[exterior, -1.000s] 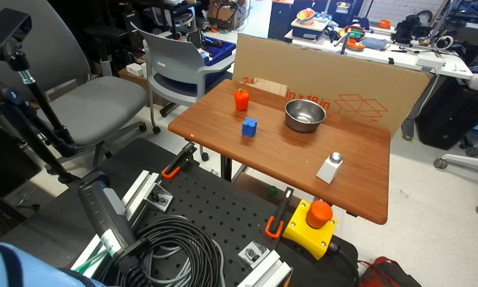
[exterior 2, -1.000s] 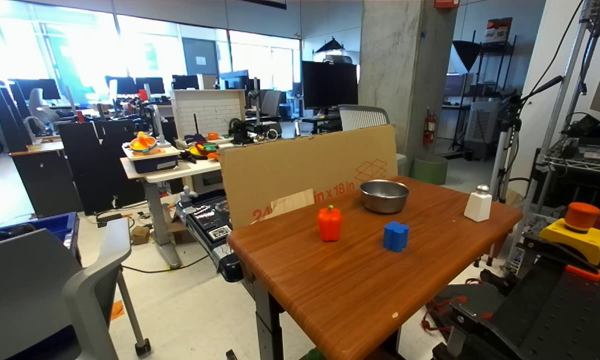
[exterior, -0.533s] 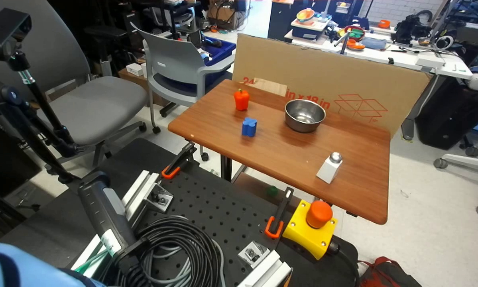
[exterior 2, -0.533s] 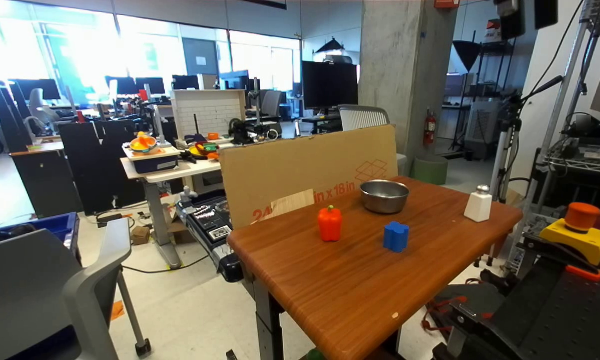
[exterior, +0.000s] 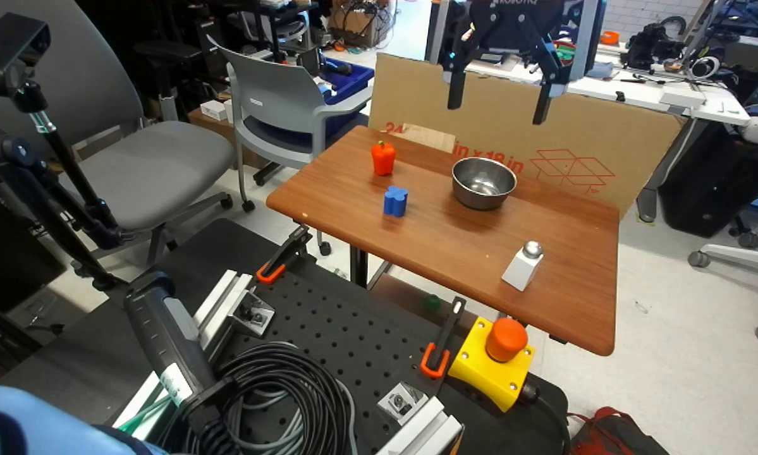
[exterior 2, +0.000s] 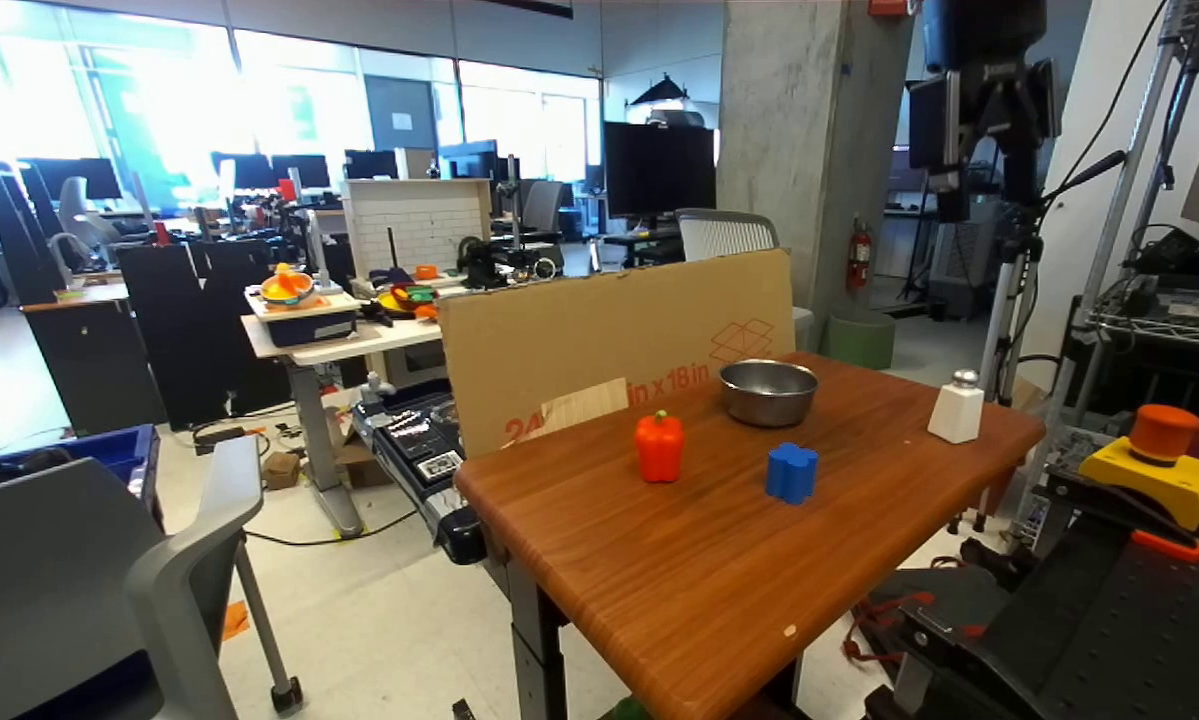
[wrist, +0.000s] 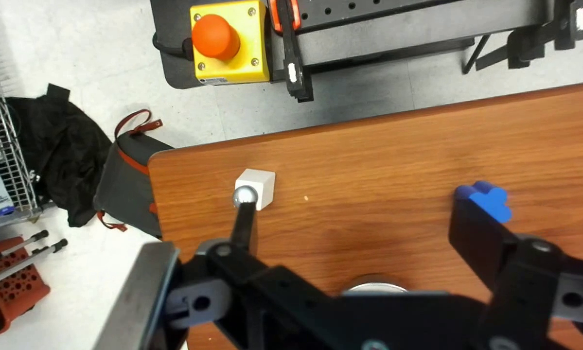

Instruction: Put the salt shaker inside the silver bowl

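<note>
My hand (exterior: 497,112) hangs high above the tabletop (exterior: 439,243), fingers spread wide, nothing between them. In an exterior view the salt shaker (exterior: 522,270) stands upright at the near right, apart from the silver bowl (exterior: 480,200) farther back. To the bowl's left are a blue block (exterior: 395,202) and, farther off, an orange pepper (exterior: 383,159).

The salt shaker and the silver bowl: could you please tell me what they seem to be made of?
Salt shaker: opaque white, smooth-looking body, perhaps ceramic or plastic; its cap looks like polished metal, given the bright highlights.
Silver bowl: probably stainless steel or similar metal, shiny, with reflections inside.
</note>
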Available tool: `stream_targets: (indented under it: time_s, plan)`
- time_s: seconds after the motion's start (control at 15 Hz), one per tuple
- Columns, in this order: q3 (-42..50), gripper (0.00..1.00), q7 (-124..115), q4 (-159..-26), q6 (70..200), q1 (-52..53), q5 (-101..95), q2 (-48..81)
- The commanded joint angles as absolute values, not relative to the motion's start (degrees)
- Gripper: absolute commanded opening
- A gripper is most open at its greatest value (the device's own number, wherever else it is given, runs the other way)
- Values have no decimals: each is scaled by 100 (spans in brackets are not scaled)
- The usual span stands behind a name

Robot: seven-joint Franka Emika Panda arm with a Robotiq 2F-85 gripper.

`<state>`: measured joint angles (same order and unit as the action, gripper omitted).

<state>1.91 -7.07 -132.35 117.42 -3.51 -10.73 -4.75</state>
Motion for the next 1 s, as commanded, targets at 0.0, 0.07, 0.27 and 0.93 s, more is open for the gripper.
stream_targets:
  time_s: [0.0, 0.07, 0.27, 0.93]
  plan:
    - [337, 100, -585, -13034, 12174, -436, -1026, 158]
    - [371, 100, -599, -13002, 12273, -454, -1025, 308]
    - [479, 100, -675, -12910, 12504, -507, -1038, 652]
    - [820, 100, -680, -12511, 12571, -656, -1121, 1596]
